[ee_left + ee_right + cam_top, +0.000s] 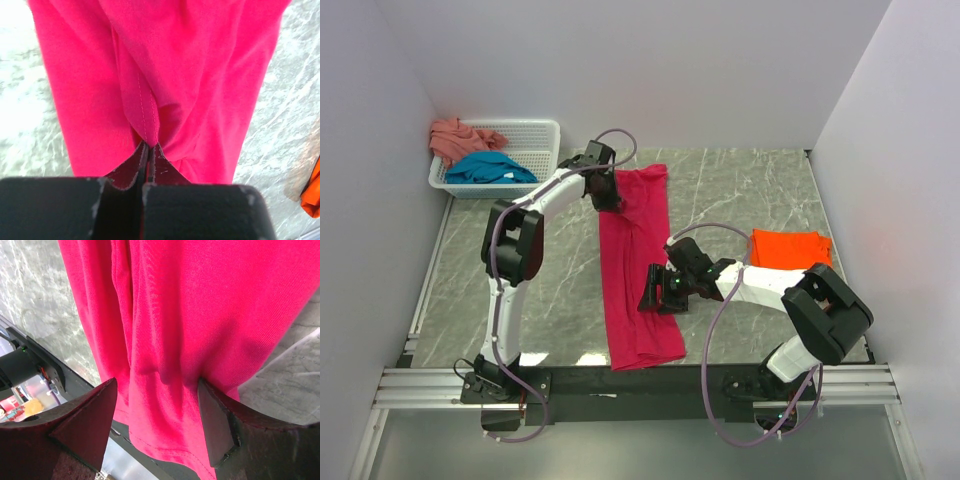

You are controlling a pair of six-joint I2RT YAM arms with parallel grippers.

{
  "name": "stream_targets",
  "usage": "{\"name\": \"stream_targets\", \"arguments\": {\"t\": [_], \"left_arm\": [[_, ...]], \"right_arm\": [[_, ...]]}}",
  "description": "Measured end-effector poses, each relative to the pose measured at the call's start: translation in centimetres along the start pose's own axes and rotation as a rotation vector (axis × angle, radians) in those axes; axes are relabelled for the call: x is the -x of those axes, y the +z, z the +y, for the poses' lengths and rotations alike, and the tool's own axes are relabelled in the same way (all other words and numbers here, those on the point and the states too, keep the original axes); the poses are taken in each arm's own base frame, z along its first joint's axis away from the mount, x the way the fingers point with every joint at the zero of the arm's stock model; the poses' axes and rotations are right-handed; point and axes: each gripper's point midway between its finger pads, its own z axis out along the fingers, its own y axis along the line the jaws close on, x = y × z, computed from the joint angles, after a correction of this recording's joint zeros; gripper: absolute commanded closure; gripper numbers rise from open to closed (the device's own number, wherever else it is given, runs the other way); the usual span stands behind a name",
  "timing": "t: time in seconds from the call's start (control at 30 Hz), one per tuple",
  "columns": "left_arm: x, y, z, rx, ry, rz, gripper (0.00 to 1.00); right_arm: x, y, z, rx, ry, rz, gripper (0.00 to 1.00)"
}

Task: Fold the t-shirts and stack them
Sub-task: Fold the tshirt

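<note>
A magenta-red t-shirt point(635, 270) lies as a long strip down the middle of the table, its near end hanging over the front edge. My left gripper point(605, 190) is at the strip's far end, shut on a stitched fold of the cloth point(150, 145). Low over the near part of the shirt point(200, 305), my right gripper point(655, 290) stands open, its fingers point(215, 425) either side of the fabric without pinching it. An orange t-shirt point(790, 248) lies folded at the right. A teal t-shirt point(488, 168) and a salmon-pink one point(460, 137) sit bunched in the basket.
A white mesh basket point(542, 128) stands at the back left corner. White walls enclose the marble table on three sides. A metal rail point(620, 385) with both arm bases runs along the near edge.
</note>
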Motion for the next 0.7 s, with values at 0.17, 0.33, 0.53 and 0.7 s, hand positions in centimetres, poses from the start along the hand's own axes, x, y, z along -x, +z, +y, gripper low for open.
{"name": "stream_targets", "arguments": {"t": [0.17,0.33,0.53,0.7], "left_arm": [[0.2,-1.4,0.1,0.049,-0.003,-0.013,1.0],[-0.4,-2.0,1.1,0.105,-0.027,-0.011,1.0],[-1.6,-2.1,2.4,0.154,-0.048,0.016,0.97],[-1.8,-2.2,2.5,0.164,-0.049,0.022,0.44]], "right_arm": [[0.0,0.0,0.0,-0.001,0.0,-0.002,0.27],[0.0,0.0,-0.1,-0.003,0.001,-0.004,0.27],[0.0,0.0,-0.1,-0.003,0.0,-0.004,0.27],[0.0,0.0,-0.1,-0.003,0.0,-0.004,0.27]]}}
